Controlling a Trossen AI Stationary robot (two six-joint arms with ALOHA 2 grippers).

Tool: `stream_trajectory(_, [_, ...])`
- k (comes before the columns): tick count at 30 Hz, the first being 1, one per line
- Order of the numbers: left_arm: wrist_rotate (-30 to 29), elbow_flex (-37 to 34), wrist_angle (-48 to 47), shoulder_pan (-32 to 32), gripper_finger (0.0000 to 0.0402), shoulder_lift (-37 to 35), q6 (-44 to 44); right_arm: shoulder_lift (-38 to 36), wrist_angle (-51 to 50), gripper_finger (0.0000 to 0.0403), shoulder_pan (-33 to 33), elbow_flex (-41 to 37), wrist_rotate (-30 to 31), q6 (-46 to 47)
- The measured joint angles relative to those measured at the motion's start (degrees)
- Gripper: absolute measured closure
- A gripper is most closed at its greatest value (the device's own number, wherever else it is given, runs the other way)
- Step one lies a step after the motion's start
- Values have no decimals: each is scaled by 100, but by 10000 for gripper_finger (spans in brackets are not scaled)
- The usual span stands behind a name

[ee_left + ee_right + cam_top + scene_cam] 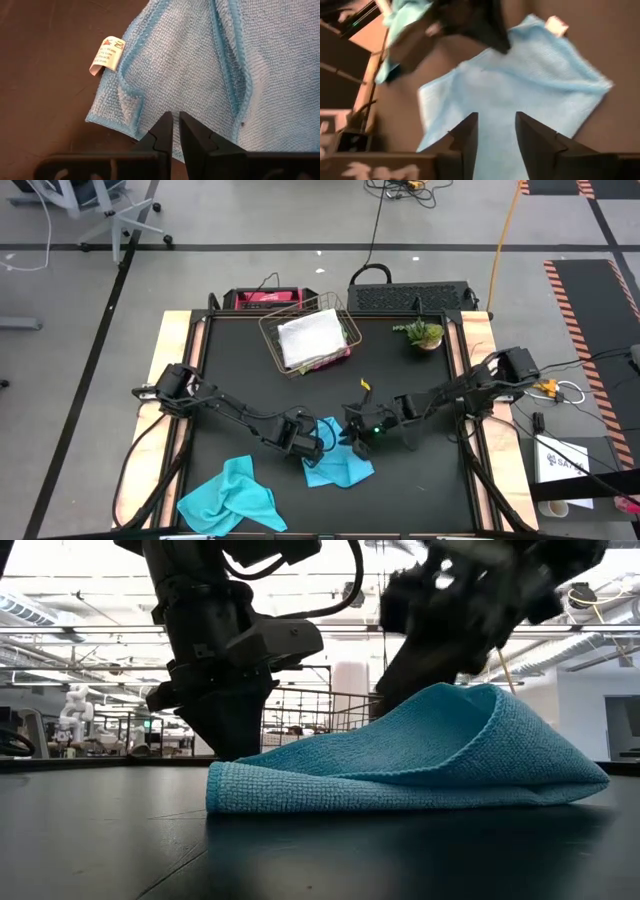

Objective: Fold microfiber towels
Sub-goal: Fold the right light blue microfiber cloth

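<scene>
While both arms crowd the near middle of the black table (pixel 230 360), the job sits partway through one fold. Directly under and between the two grippers lies a turquoise towel (pixel 338 468), doubled over with one edge humped up, as the low view shows. A second turquoise towel (pixel 232 498) lies crumpled well off to the outer side of the left gripper (pixel 308 442), and the wire basket (pixel 310 338) with pale cloths stands farther back.

The left gripper's fingers are nearly together, tips down at the towel's edge, though I cannot tell if cloth is pinched. The right gripper (pixel 496 131) hangs over the towel, jaws parted and empty.

Next, I judge, the hump needs pressing flat and the corners squaring near the small white label (pixel 107 55).
</scene>
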Motion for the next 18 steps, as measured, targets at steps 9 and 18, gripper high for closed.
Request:
stream_trajectory(9, [-5,0,3,1,371,0,0,812,773,333,-360,1,-612,24])
stream_trajectory(18, [-38,0,28,91,371,0,24,1337,1032,356,-519,1,-346,111])
